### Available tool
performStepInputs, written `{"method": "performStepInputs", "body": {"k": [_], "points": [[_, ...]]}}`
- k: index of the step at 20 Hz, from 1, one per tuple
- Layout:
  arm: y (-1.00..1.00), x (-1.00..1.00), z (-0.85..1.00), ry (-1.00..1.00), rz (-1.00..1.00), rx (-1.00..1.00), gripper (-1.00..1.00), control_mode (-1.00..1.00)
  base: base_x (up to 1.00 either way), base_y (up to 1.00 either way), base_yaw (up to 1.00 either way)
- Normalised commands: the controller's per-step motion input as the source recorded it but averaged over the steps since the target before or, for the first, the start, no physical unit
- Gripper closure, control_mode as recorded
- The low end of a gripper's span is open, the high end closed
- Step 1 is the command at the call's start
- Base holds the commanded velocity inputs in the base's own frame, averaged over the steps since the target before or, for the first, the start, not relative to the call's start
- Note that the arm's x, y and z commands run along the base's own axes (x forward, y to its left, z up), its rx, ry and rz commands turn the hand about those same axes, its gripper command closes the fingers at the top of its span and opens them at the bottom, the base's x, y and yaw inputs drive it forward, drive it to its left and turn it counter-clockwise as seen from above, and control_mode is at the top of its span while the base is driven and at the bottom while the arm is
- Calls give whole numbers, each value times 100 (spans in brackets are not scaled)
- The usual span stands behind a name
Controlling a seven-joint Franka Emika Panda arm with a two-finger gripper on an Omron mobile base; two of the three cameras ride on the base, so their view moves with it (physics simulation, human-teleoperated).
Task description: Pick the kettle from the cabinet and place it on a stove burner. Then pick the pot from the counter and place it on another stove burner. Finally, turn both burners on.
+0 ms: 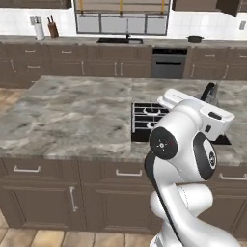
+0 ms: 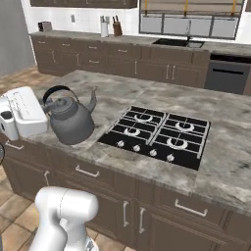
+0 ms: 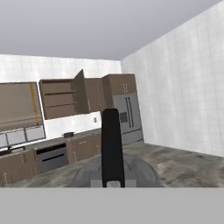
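The grey kettle (image 2: pixel 70 119) hangs at the left edge of the island counter (image 2: pixel 112 93), just beside the black cooktop (image 2: pixel 158 135) and still clear of its four burners (image 2: pixel 142 117). From the right side of the robot the white hand sits directly to the kettle's left, level with its black arched handle (image 2: pixel 56 90), spout pointing toward the cooktop; whether the kettle's base is resting on the stone or held just off it I cannot tell. From the hand's own camera the handle rises as a dark upright bar straight in front of the lens, with the rounded grey lid (image 3: pixel 114 171) spread out below it, so the gripper (image 3: pixel 113 183) is pinched tight on that handle. From the left side the arm's big white elbow covers much of the cooktop, and the top curve of the handle, the spout and part of the grey body peek out past the wrist. Across the room, the dark pot (image 1: pixel 195 38) stands on the far counter (image 1: pixel 62 40) against the white tiles, to the right of the sink (image 1: pixel 119 40). Above that run, the wall cabinet (image 3: pixel 59 98) stands with its door (image 3: pixel 80 92) swung open, shelves showing.
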Motion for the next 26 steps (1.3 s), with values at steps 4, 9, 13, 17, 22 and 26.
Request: {"method": "performStepInputs", "body": {"k": [4, 9, 13, 17, 22, 26], "points": [[0, 0, 0, 0, 0, 0, 100, 100, 59, 33, -32], [0, 0, 0, 0, 0, 0, 100, 100, 54, 21, -27], [0, 0, 0, 0, 0, 0, 100, 100, 57, 6, -13], [0, 0, 0, 0, 0, 0, 100, 100, 60, 3, -2], [0, 0, 0, 0, 0, 0, 100, 100, 36, 2, 0], [0, 0, 0, 0, 0, 0, 100, 100, 52, 0, 0]]}}
